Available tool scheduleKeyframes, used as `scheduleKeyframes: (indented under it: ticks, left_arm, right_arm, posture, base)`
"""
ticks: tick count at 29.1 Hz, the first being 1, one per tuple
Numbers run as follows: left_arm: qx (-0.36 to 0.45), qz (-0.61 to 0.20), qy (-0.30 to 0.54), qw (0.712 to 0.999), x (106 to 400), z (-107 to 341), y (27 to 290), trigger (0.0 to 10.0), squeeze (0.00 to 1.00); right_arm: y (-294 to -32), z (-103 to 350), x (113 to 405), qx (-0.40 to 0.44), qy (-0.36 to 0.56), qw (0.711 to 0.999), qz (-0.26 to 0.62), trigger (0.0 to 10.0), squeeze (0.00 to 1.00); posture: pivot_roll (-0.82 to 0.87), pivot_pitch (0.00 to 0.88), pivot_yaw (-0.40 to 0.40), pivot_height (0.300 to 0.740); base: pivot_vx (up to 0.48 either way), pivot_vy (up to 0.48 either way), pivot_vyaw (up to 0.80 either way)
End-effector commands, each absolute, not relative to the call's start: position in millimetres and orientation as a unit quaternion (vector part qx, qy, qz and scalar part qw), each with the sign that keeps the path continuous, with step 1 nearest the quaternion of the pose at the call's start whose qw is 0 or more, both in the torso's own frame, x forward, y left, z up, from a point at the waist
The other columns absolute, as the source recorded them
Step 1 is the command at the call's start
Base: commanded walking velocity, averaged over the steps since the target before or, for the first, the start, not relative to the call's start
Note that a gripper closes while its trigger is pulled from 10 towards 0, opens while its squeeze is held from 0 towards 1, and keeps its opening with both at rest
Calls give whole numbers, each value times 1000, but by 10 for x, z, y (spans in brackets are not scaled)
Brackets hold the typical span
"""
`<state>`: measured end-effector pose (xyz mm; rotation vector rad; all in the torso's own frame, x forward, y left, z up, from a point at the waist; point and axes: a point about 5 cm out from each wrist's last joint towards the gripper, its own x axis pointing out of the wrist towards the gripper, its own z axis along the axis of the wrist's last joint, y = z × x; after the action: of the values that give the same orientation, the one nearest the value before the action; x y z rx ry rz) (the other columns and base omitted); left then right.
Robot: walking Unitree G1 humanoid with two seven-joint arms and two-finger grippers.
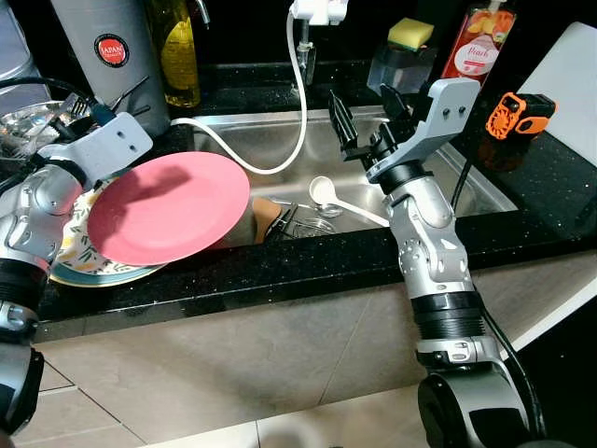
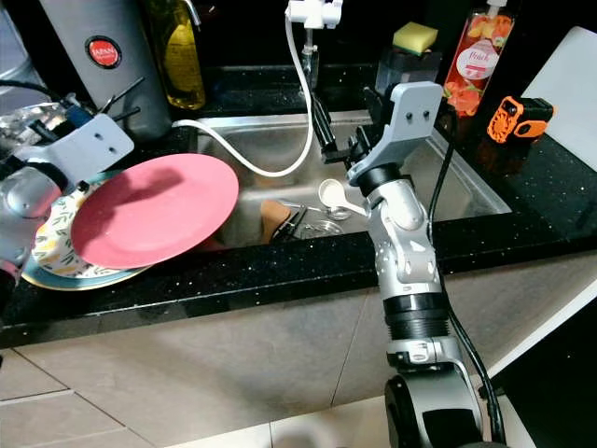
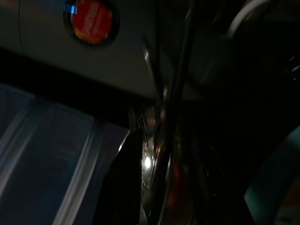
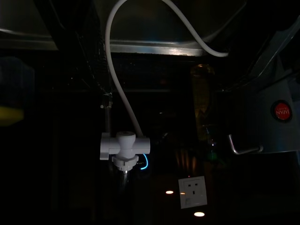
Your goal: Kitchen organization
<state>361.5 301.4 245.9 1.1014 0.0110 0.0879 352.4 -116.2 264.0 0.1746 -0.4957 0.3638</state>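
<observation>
left gripper (image 1: 112,110): up at the left end of the black counter (image 1: 280,266), fingers poking toward the grey canister. Can't tell if they're open or shut; the wrist cam is just dark blur.
grey canister (image 1: 107,56): back left corner of the counter, round red label on it.
oil bottle (image 1: 177,51): yellowish, just beside the canister on its right, at the back edge.
patterned plate (image 1: 79,266): sits flat on the counter's left part, near the front edge.
pink plate (image 1: 173,207): lying tilted on top of the patterned plate, with its right rim hanging over the left edge of the sink (image 1: 466,177).
white hose (image 1: 280,140): drops from the white tap fitting (image 1: 317,11) at the back and loops over the sink's left rim.
sink contents: a white ladle (image 1: 340,201) lies in the basin, bowl end toward the middle, with a brown item and some metal bits near the front wall.
right gripper (image 1: 368,117): hovering over the sink, fingers spread apart and holding nothing, pointing at the back wall.
sponge (image 1: 410,33): yellow, on a clear holder at the back edge.
soap bottle (image 1: 478,42): red peach label, right of the sponge.
orange gadget (image 1: 518,114): on the counter at the sink's right side.
</observation>
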Motion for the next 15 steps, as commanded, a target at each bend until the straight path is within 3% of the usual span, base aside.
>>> scheduleKeyframes:
  ticks: [1,3,15]
  left_arm:
    - [512,43,-2,858,3643,2474,2993,7412,0]
    - [510,42,-1,859,3648,2453,3002,0,0]
    - [528,39,-67,846,3629,2641,2916,0,0]
  right_arm:
    - [-1181,2654,3518,85,-244,949,180,10000,0]
    - [-1177,2663,3519,84,-244,949,182,10000,0]
    - [-1161,2668,3526,85,-242,949,184,10000,0]
  posture:
    - [211,0,-43,740]
    - [209,0,-45,740]
    - [221,0,-47,740]
  base:
    - [0,0,0]
    - [0,0,0]
    - [0,0,0]
